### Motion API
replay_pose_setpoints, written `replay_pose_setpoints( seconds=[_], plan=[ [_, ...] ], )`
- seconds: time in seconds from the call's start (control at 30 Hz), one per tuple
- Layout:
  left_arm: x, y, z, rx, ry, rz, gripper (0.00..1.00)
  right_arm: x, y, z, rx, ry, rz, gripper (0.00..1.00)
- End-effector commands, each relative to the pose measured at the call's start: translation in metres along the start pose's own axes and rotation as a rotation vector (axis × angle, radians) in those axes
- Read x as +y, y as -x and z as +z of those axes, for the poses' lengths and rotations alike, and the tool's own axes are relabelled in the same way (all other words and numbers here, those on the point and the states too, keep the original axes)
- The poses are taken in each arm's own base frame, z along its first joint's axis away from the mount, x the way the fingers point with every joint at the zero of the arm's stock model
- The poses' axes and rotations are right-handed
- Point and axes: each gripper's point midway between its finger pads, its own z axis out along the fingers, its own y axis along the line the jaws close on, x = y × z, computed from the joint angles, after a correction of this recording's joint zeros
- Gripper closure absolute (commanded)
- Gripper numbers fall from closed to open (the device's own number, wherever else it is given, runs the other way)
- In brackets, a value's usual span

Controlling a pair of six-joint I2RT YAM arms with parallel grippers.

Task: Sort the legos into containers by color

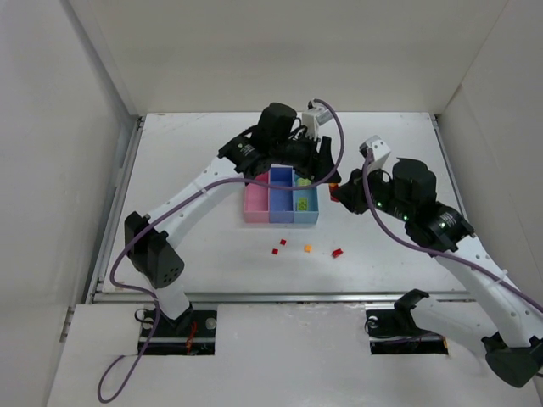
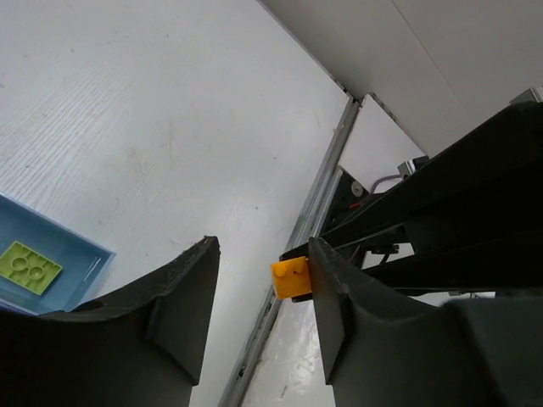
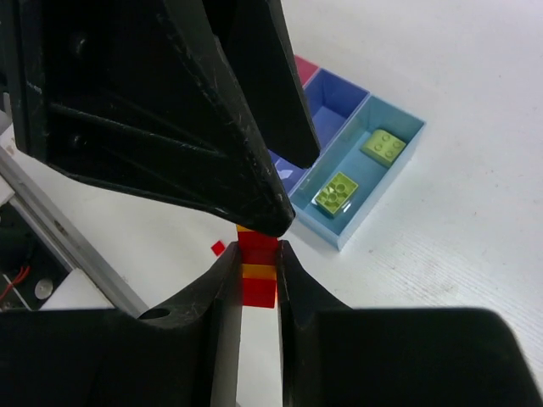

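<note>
My right gripper (image 3: 258,251) is shut on a small stack of red and orange legos (image 3: 259,273), held above the table just right of the containers (image 1: 281,219). In the left wrist view the stack's orange end brick (image 2: 291,278) rests against one finger (image 2: 339,305) of my left gripper (image 2: 263,254). Its other finger (image 2: 182,297) stands well apart, so the jaws are open around the brick. Two yellow-green legos (image 3: 335,191) (image 3: 383,146) lie in the light blue bin (image 3: 373,216). Loose legos on the table are three red ones (image 1: 275,251) (image 1: 337,253) and an orange one (image 1: 308,248).
The pink bin (image 1: 255,215) and the blue-violet bin (image 1: 281,217) sit left of the light blue one in a joined row. White walls enclose the table on the left, back and right. A metal rail (image 1: 280,297) runs along the near edge.
</note>
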Motion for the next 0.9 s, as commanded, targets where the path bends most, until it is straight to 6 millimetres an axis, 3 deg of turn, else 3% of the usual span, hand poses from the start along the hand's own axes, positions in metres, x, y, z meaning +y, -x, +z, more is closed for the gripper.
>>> replay_pose_setpoints(
  seconds=[0.0, 0.13, 0.23, 0.33, 0.37, 0.47, 0.7, 0.87],
  plan=[
    [-0.002, 0.007, -0.004, -0.017, 0.006, 0.025, 0.57, 0.007, 0.025, -0.001, -0.089, 0.017, -0.015, 1.00],
    [-0.002, 0.007, -0.004, -0.017, 0.006, 0.025, 0.74, 0.004, 0.025, -0.001, -0.092, -0.003, -0.014, 1.00],
    [-0.005, 0.009, -0.007, -0.025, 0.004, 0.030, 0.74, 0.002, 0.023, -0.002, -0.085, -0.013, -0.012, 1.00],
    [-0.008, 0.005, -0.008, -0.009, -0.016, 0.034, 0.51, -0.006, 0.013, 0.005, -0.033, -0.053, 0.008, 1.00],
    [-0.011, 0.007, -0.011, -0.017, -0.019, 0.040, 0.49, -0.009, 0.011, 0.009, -0.016, -0.066, 0.011, 1.00],
    [-0.008, 0.010, -0.016, -0.026, -0.003, 0.037, 0.49, -0.010, 0.008, 0.009, -0.005, -0.068, 0.013, 1.00],
    [-0.007, 0.004, -0.012, -0.004, -0.016, 0.027, 0.65, -0.006, 0.016, 0.007, -0.036, -0.052, 0.007, 1.00],
    [-0.004, -0.007, -0.008, 0.029, -0.033, -0.003, 0.64, -0.006, 0.016, 0.007, -0.036, -0.052, 0.007, 1.00]
  ],
)
